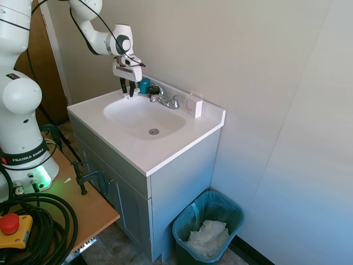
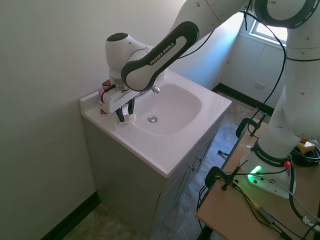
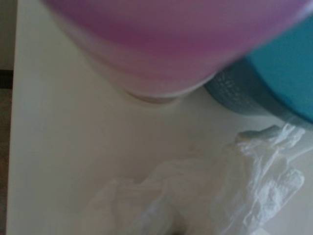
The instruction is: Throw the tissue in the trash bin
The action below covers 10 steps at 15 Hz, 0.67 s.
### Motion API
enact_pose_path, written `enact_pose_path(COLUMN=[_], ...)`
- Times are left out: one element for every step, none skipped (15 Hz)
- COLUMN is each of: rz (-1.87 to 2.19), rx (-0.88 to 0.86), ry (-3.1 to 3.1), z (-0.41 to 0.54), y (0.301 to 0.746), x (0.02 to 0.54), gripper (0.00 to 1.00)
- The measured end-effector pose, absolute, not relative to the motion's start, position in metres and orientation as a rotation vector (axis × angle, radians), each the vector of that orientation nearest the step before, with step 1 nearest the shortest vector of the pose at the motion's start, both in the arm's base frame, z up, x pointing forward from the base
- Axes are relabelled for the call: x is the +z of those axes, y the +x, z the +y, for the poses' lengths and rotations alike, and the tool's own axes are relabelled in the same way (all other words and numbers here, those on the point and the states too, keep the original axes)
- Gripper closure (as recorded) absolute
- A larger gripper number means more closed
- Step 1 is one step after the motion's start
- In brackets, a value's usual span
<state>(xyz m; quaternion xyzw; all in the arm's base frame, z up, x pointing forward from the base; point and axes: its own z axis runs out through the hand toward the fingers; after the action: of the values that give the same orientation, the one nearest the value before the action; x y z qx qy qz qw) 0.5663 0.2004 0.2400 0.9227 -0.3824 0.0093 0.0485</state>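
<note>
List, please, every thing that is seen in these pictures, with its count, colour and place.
tissue: one, white, crumpled, on the counter at the basin's back corner, between the gripper's fingers
trash bin: one, dark teal-grey with blue-green liner, on the floor beside the vanity
crumpled paper: one heap, white, inside the trash bin
vanity: one, white top with basin, grey cabinet, against the wall
faucet: one, metal, behind the basin
teal container: one, on the counter next to the faucet
pink container: one, blurred, on the counter near the tissue
small white box: one, on the counter's back edge
gripper: one, white body with dark fingers, down at the tissue, fingers apart
</note>
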Motion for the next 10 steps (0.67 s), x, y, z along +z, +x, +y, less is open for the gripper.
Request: enact_pose_path(rz=[-1.171, -1.178, -1.182, -1.185, -1.187, -1.189, -1.19, -1.193, -1.193, -1.192], rx=[0.023, 0.018, 0.018, 0.017, 0.016, 0.016, 0.015, 0.013, 0.014, 0.017], ry=[2.809, 2.806, 2.805, 2.803, 2.801, 2.802, 2.804, 2.809, 2.813, 2.816], z=[0.2, 0.199, 0.198, 0.197, 0.196, 0.196, 0.196, 0.195, 0.195, 0.194], y=[0.567, 0.567, 0.568, 0.568, 0.568, 0.568, 0.568, 0.567, 0.566, 0.562], x=[0.24, 0.241, 0.241, 0.242, 0.243, 0.245, 0.247, 0.251, 0.254, 0.259], gripper=[1.0, 1.0, 1.0, 1.0, 1.0, 1.0, 1.0, 1.0, 1.0, 1.0])
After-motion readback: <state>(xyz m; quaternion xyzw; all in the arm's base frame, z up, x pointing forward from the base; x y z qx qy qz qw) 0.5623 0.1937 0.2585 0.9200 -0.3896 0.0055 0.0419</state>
